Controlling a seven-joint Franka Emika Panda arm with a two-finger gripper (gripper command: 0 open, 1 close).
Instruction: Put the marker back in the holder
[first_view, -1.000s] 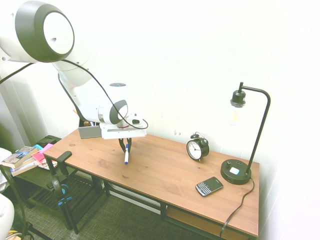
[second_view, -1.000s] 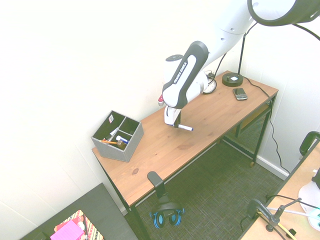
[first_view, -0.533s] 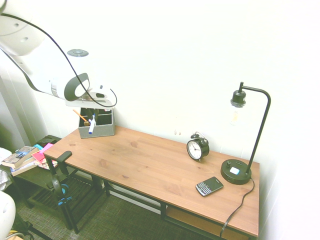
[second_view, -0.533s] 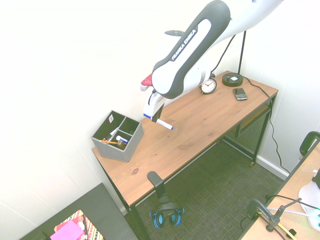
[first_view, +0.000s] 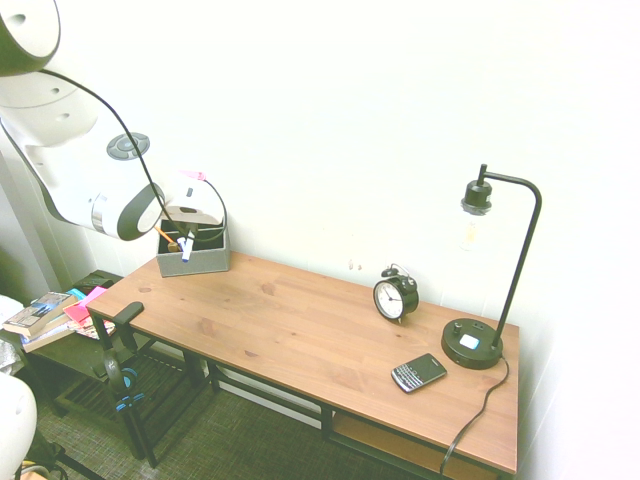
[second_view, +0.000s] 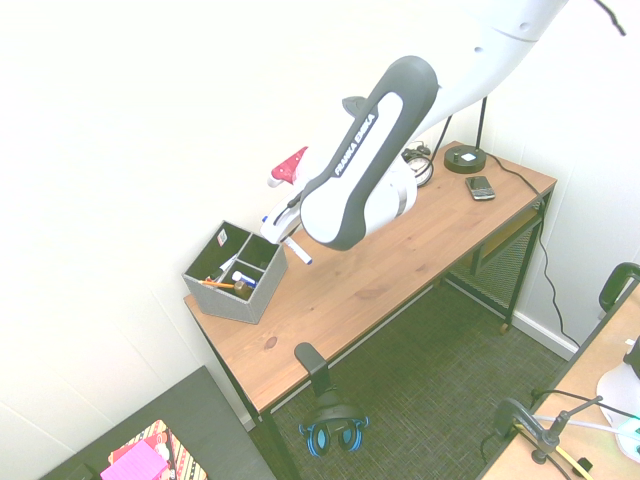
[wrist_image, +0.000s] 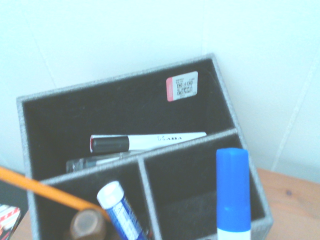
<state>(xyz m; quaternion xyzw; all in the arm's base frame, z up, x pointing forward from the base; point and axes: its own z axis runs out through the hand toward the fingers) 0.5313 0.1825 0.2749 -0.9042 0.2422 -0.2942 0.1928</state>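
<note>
Just above the holder (first_view: 193, 258), the gripper (first_view: 188, 238) has its fingers clamped on the marker (first_view: 186, 249), whose blue cap points toward the wall, not yet inside the holder. Close up, that cap hangs over an empty front compartment. Behind the divider lies a black-capped white pen (wrist_image: 145, 142); beside the empty compartment stand an orange pencil (wrist_image: 45, 192) and a blue-barrelled marker (wrist_image: 121, 210). Well away from the holder along the desk (first_view: 300, 335) stands the clock (first_view: 395, 295).

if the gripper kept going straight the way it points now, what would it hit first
Most likely the holder: the gripper slants down toward it, and the held marker leads over an empty front compartment. Depth is unclear, so the divider or rim might come first.
</note>
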